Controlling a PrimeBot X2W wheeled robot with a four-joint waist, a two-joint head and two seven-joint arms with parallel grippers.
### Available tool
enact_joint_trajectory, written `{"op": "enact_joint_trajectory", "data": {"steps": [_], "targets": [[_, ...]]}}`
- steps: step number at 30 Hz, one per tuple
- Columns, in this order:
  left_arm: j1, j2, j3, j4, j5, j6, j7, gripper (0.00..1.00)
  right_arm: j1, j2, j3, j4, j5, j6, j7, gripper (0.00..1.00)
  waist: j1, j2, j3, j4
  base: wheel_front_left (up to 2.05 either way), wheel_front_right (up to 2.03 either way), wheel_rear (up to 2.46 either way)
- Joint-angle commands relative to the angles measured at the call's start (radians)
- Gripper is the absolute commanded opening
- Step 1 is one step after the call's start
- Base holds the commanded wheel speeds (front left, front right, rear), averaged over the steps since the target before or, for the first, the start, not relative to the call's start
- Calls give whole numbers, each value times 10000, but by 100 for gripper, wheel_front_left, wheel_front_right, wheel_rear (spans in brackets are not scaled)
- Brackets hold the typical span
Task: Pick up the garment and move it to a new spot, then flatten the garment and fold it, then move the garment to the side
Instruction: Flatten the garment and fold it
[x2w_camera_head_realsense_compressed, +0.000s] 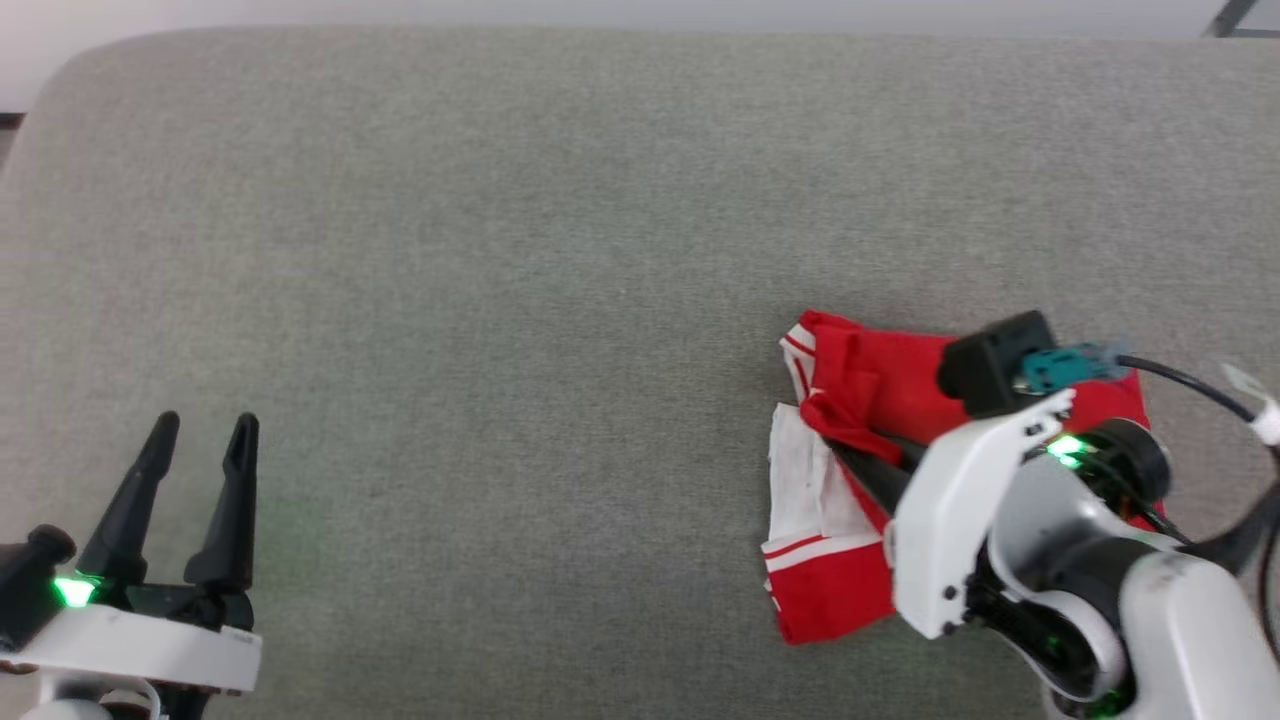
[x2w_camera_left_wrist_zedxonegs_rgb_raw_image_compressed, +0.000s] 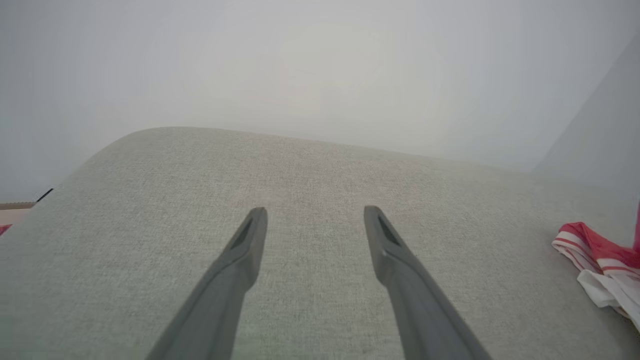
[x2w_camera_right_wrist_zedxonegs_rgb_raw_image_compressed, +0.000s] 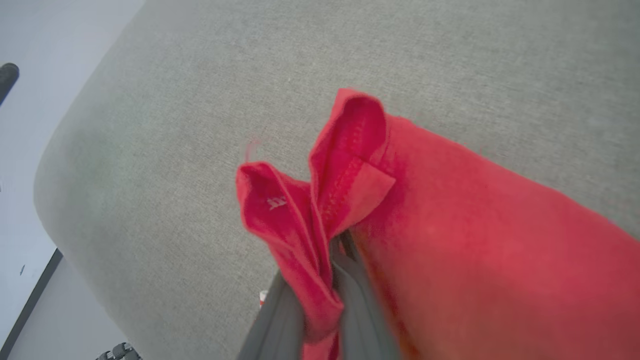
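The garment (x2w_camera_head_realsense_compressed: 850, 400), a red shirt with white sleeves and striped trim, lies folded into a compact bundle at the right of the grey padded table (x2w_camera_head_realsense_compressed: 500, 250). My right gripper (x2w_camera_head_realsense_compressed: 855, 450) is shut on a bunched red fold of it. The right wrist view shows the red cloth (x2w_camera_right_wrist_zedxonegs_rgb_raw_image_compressed: 450, 225) pinched between the grey fingers (x2w_camera_right_wrist_zedxonegs_rgb_raw_image_compressed: 360, 300), its hem standing up in two loops. My left gripper (x2w_camera_head_realsense_compressed: 205, 435) rests open at the lower left, far from the shirt. Between its fingers (x2w_camera_left_wrist_zedxonegs_rgb_raw_image_compressed: 240, 260) lies bare table, with the garment's striped edge (x2w_camera_left_wrist_zedxonegs_rgb_raw_image_compressed: 600, 260) at the far right.
The table's rounded far edge (x2w_camera_head_realsense_compressed: 640, 35) meets a pale wall. Its left corner (x2w_camera_right_wrist_zedxonegs_rgb_raw_image_compressed: 55, 165) drops to a pale floor. A black cable (x2w_camera_head_realsense_compressed: 1190, 385) runs from the right wrist. A small red scrap (x2w_camera_left_wrist_zedxonegs_rgb_raw_image_compressed: 4, 229) shows past the table's left edge.
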Motion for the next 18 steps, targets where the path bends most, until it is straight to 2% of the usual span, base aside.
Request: {"op": "enact_joint_trajectory", "data": {"steps": [1, 7, 12, 18], "targets": [[-123, -45, 1, 17, -66, 16, 7, 100, -145, 45, 96, 93, -95, -4, -109, 0, 0, 0, 77, 139, 0, 0, 0], [-316, -202, -113, 101, -119, 14, 7, 100, -552, 63, 490, 1378, -304, -4, -770, 0, 0, 0, 218, 342, 0, 0, 0], [-450, -306, -290, 182, -122, 16, 7, 100, -691, -400, 1228, 2801, -396, -5, -1579, 0, 0, 0, 249, 414, 0, 0, 0], [-511, -271, -251, 257, -170, 16, 7, 100, -915, -471, 1762, 3899, -272, -7, -2391, 0, 0, 0, 176, 311, 0, 0, 0]]}}
